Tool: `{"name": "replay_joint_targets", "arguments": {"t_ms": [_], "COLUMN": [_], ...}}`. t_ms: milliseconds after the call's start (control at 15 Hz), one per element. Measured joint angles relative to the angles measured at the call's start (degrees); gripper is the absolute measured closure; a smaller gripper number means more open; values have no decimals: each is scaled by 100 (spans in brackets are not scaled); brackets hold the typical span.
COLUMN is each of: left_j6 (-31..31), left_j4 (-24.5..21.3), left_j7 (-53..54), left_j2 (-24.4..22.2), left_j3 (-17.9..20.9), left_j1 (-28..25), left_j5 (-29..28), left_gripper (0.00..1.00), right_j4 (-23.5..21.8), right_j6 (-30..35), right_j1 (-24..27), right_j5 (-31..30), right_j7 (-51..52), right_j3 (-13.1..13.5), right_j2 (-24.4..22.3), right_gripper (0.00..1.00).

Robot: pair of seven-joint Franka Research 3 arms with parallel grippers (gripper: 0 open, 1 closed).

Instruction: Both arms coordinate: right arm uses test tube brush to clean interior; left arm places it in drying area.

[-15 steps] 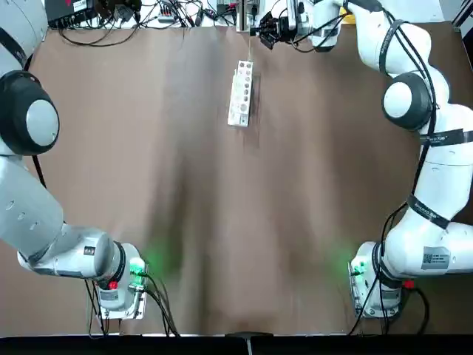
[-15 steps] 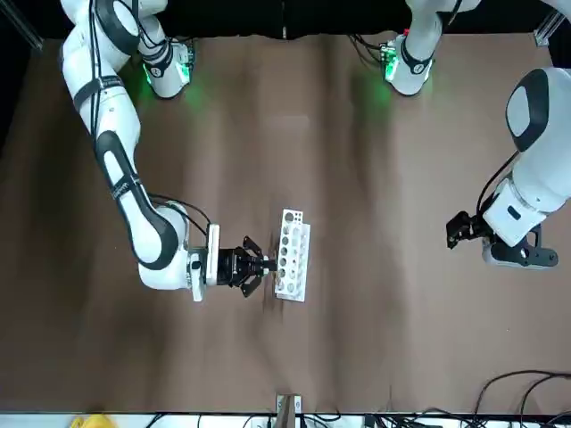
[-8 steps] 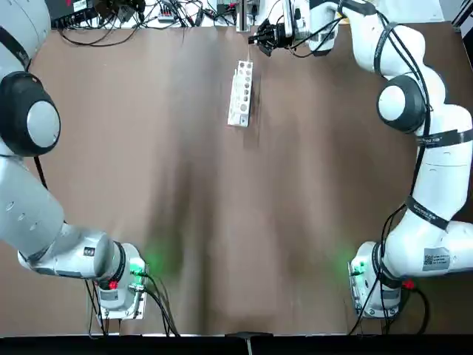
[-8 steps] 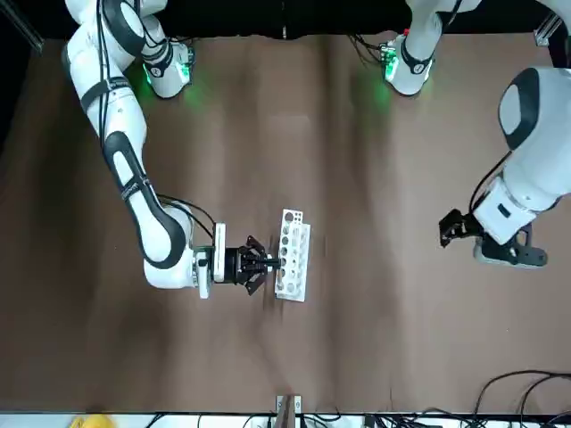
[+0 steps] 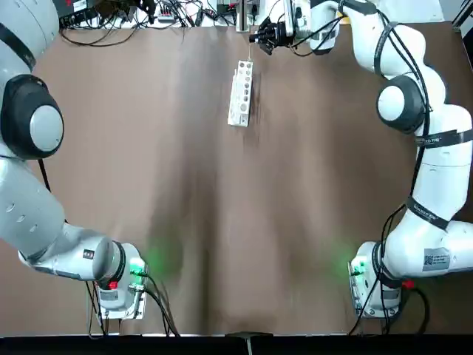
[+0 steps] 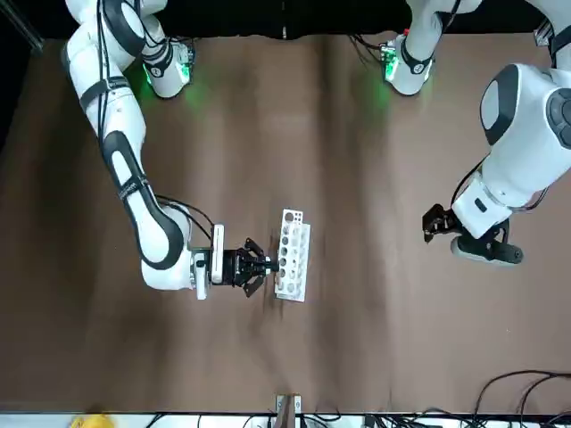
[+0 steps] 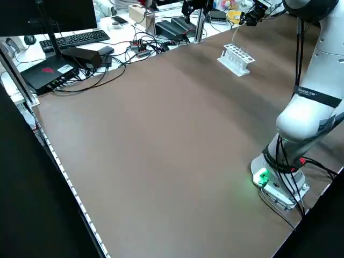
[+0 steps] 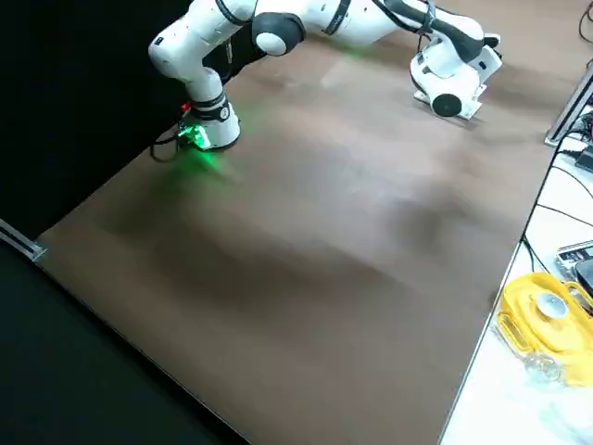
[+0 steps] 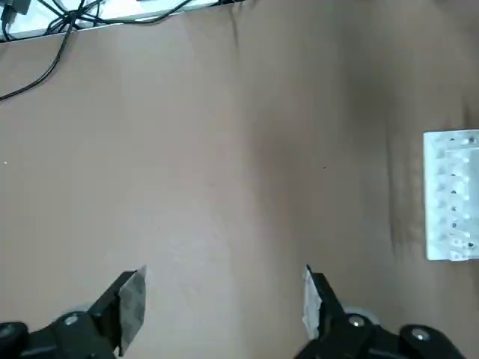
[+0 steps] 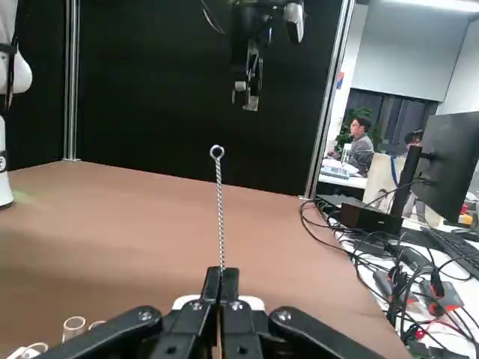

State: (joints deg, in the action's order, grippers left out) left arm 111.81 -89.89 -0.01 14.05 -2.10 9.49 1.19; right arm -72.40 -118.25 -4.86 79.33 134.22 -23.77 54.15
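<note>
1. As you look at the right wrist view, your right gripper [image 10: 221,275] has its fingers together, clamped on the test tube brush [image 10: 220,209]; its twisted wire stands upright from the fingertips, loop uppermost.
2. Your front view puts that gripper near the white rack [image 6: 293,256], over the table [image 6: 375,330].
3. You have the left gripper [image 9: 223,292] hovering above the table, fingers wide apart with nothing between them, well apart from the rack.

And the right pincer [image 10: 221,275] is pressed shut, its arm reaching forward; the left pincer [image 9: 224,307], pointing down over the counter [image 9: 202,187], hangs wide open!
</note>
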Motion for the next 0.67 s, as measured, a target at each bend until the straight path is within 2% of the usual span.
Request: {"name": "replay_joint_targets", "arguments": {"t_ms": [400, 667], "left_j6": [6, -13], "left_j4": [15, 20], "left_j7": [17, 554], "left_j2": [16, 16], "left_j3": [-81, -266], "left_j1": [58, 38], "left_j5": [0, 61], "left_gripper": [0, 0], "right_j4": [39, 58], "right_j6": [32, 218], "right_j1": [38, 42], "right_j5": [18, 20], "right_j7": [-359, -596], "right_j3": [-9, -15], "right_j2": [-146, -258], "right_gripper": [96, 96]}}
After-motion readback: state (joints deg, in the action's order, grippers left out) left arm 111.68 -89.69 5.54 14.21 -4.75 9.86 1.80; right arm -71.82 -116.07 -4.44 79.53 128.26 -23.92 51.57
